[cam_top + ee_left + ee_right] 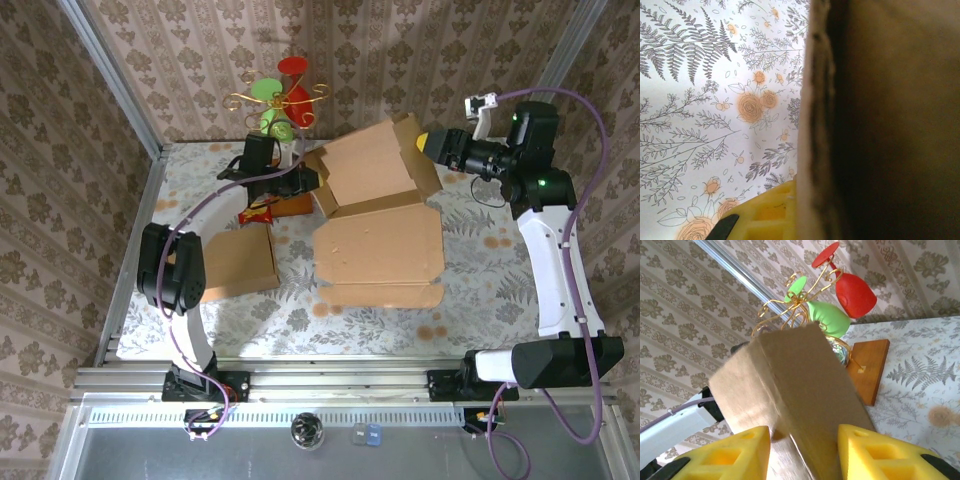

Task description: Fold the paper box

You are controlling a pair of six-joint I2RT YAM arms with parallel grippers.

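**On the desk: paper box half open, both arms at its raised panel**

At the centre of the floral desk the paper box lies unfolded. Its near panel is flat with a narrow front flap. Its far panel is tilted up towards the back wall.

Left end effector: at the left edge of the raised panel. In the left wrist view, a cardboard edge runs up the middle of the frame. One yellow finger sits against its left side. The other finger is hidden behind the card. Fingers are together, clamped on that box edge.

Right end effector: at the upper right corner of the raised panel. In the right wrist view, its two yellow fingers stand apart with a folded flap of the box between them. The card touches the right finger. A thin shadowed gap shows at the left one, so it is not pinched.

Other items: a second cardboard box, folded shut, lies left of the box, apart from it. A gold wire stand on a wooden base stands at the back, just behind the left end effector. It carries a red cup and a green cup.
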